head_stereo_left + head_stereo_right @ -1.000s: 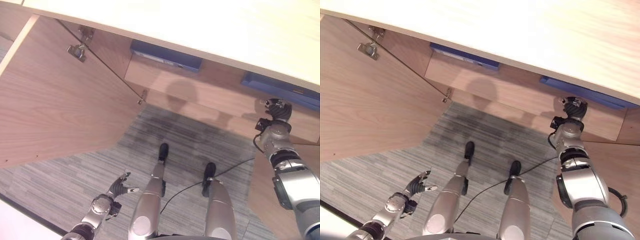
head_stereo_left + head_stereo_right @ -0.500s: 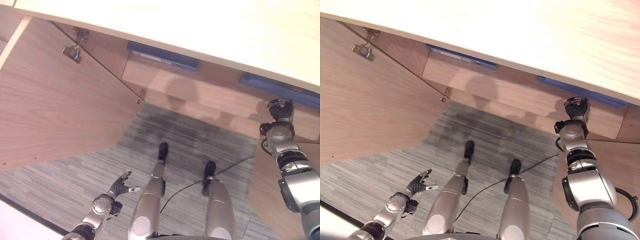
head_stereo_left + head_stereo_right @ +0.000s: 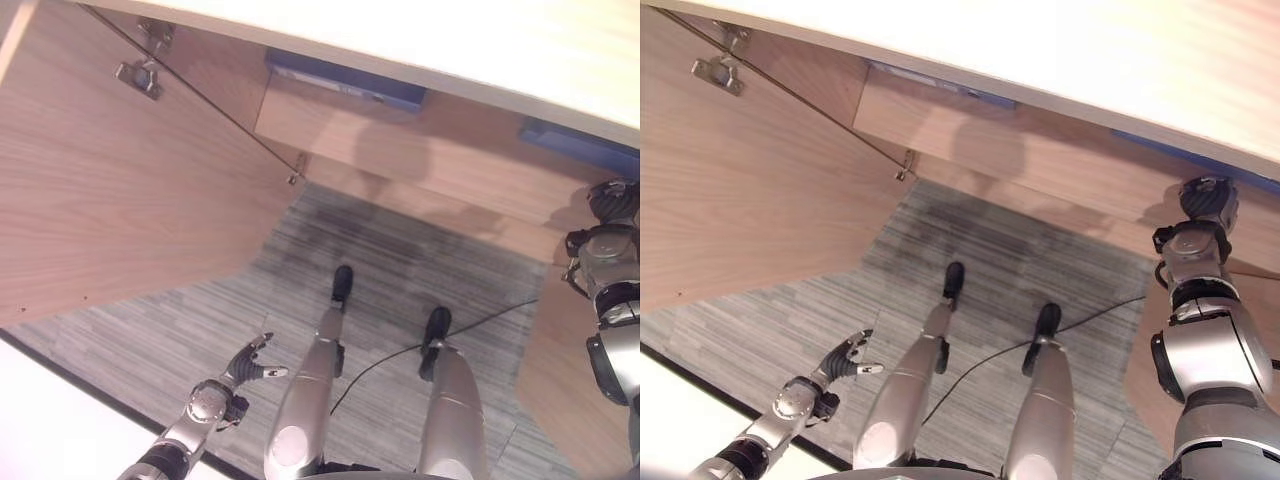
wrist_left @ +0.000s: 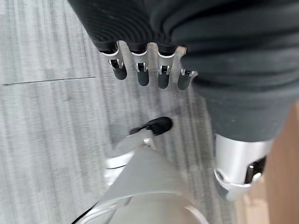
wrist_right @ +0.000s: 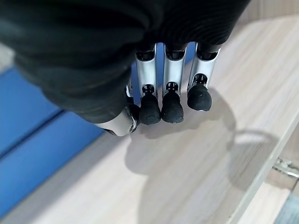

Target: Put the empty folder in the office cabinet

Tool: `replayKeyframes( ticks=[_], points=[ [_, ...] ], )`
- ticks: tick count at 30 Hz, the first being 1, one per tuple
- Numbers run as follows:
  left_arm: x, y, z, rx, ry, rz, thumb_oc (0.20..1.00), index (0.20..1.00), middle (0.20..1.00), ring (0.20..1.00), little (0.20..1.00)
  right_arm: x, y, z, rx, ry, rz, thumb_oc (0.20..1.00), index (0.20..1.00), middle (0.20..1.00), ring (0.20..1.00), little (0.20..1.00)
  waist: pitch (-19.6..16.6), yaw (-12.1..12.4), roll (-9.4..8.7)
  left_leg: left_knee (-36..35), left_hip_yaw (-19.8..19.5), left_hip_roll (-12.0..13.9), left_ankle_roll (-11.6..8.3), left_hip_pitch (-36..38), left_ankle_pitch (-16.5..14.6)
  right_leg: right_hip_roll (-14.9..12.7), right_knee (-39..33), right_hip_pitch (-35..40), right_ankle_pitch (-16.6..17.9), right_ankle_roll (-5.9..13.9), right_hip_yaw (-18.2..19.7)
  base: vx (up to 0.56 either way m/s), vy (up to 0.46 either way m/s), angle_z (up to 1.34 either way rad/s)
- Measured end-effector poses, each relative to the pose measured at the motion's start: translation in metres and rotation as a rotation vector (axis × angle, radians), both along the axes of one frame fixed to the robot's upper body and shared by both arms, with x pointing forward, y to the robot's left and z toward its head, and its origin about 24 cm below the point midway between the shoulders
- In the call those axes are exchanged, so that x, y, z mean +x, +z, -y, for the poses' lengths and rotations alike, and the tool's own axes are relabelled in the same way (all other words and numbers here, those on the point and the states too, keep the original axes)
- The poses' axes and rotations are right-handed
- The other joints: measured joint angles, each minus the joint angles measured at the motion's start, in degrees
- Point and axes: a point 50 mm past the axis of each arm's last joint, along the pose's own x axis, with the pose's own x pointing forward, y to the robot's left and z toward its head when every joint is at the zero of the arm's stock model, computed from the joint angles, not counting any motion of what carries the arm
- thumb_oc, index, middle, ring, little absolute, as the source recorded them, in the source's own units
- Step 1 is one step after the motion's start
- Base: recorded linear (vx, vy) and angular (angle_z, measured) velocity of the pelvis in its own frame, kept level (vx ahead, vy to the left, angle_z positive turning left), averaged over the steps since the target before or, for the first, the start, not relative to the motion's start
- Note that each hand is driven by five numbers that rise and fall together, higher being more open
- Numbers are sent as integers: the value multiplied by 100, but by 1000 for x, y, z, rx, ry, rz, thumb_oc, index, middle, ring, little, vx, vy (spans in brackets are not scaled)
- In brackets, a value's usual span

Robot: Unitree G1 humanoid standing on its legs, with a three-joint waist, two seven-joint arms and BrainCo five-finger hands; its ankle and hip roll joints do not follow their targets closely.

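The blue folder (image 5: 32, 154) lies flat on the lower shelf (image 5: 154, 186) inside the office cabinet (image 3: 400, 160); in the head views a strip of blue shows at the right end of that shelf, just under the pale cabinet top (image 3: 480, 40). A second blue folder (image 3: 345, 80) lies on the shelf near the cabinet's left end, close to the hinge side of the open door (image 3: 110, 190).

The right hand (image 3: 1205, 200) is at the shelf's front edge, directly in front of the right-hand folder. Its wrist view shows its fingers (image 5: 172, 100) bent downward and close together over bare shelf wood, with the folder just beside and behind them. They pinch nothing and appear to hold nothing; contact with the folder cannot be confirmed. This posture suits a hand that has set the folder down and needs clear space to draw away without dragging it back out.

The left hand (image 3: 245, 362) hangs low, well away from the cabinet, over the grey carpet (image 3: 150, 340). Its fingers (image 4: 140, 74) are relaxed, spread wide open and empty, kept clear of the open door.

Judging by how the folder lies, placement looks essentially done. The open door to the left of the shelf suggests closing may remain.
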Motion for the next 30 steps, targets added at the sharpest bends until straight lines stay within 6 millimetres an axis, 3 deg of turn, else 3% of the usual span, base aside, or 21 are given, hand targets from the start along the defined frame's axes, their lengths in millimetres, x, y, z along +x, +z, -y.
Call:
replayKeyframes(
  ticks=[5,12,16,17,18,19,20,22,23,25,28,30],
  points=[
    [4,9,-4,-3,-22,33,1000,1000,1000,1000,1000,-7,25,17,-21,-53,38,200,200,200,200,200,28,99,88,-8,9,-29,-19,-120,9,-61,185,-225,-91,-25,22,1,3,1],
    [6,16,-10,2,-48,47,1000,1000,1000,1000,1000,-10,59,25,-62,-72,121,200,200,200,200,200,46,73,145,2,24,-88,-81,-488,70,-165,582,-800,-178,-62,78,-1,2,1],
    [4,17,-6,-22,-62,49,1000,1000,1000,1000,1000,-8,82,24,-91,-72,157,200,200,200,200,200,44,101,210,-12,95,-97,-91,-660,70,-162,654,-1065,-299,70,205,21,14,-9],
    [4,16,-4,-34,-61,46,1000,1000,1000,1000,1000,-9,97,26,-96,-91,179,200,200,200,200,200,21,113,266,-79,91,-96,-179,-761,-15,-149,639,-1200,-319,69,238,27,-11,16],
    [6,17,2,-53,-64,54,1000,1000,1000,1000,1000,-15,105,32,-104,-112,200,200,200,200,200,200,38,77,303,70,126,-162,-297,-926,-494,-285,363,-1198,-170,-10,152,22,-14,19],
    [6,15,6,-56,-82,46,1000,1000,1000,1000,1000,-18,108,35,-98,-124,211,200,200,200,200,200,41,105,309,421,129,-213,-136,-1020,-574,-347,358,-1210,-124,5,117,0,0,0],
    [2,13,9,-59,-94,31,1000,1000,1000,1000,1000,-20,110,37,-85,-131,220,200,200,200,200,200,19,195,365,443,141,-190,-141,-991,-487,-298,407,-1217,-110,53,173,13,-4,-21],
    [-1,11,8,-63,-87,24,1000,1000,1000,1000,1000,-22,115,39,-67,-153,229,200,200,200,200,200,-49,238,464,227,139,-202,-208,-941,-460,-215,337,-1222,-118,70,295,6,-6,-3],
    [0,12,6,-59,-82,30,1000,1000,1000,1000,1000,-23,120,40,-67,-160,242,200,200,200,200,200,-48,184,462,152,144,-221,-373,-954,-600,-290,133,-1210,-31,29,304,-1,-11,30],
    [-1,11,8,-60,-93,20,1000,1000,1000,1000,1000,-24,124,41,-65,-167,247,200,200,200,200,200,-52,184,468,871,97,-264,-53,-1076,-653,-395,80,-1182,76,92,154,-2,-6,9],
    [-1,12,6,-65,-81,28,1000,1000,1000,1000,1000,-23,126,40,-65,-170,228,200,200,200,200,200,-59,162,479,405,145,-287,-13,-842,-219,-362,35,-1143,221,243,305,-7,-1,-6],
    [0,13,5,-62,-81,31,1000,1000,1000,1000,1000,-23,125,40,-66,-171,221,200,200,200,200,200,-59,101,478,260,107,-288,-4,-792,-113,-361,36,-1133,226,239,304,-11,1,10]
  ],
)
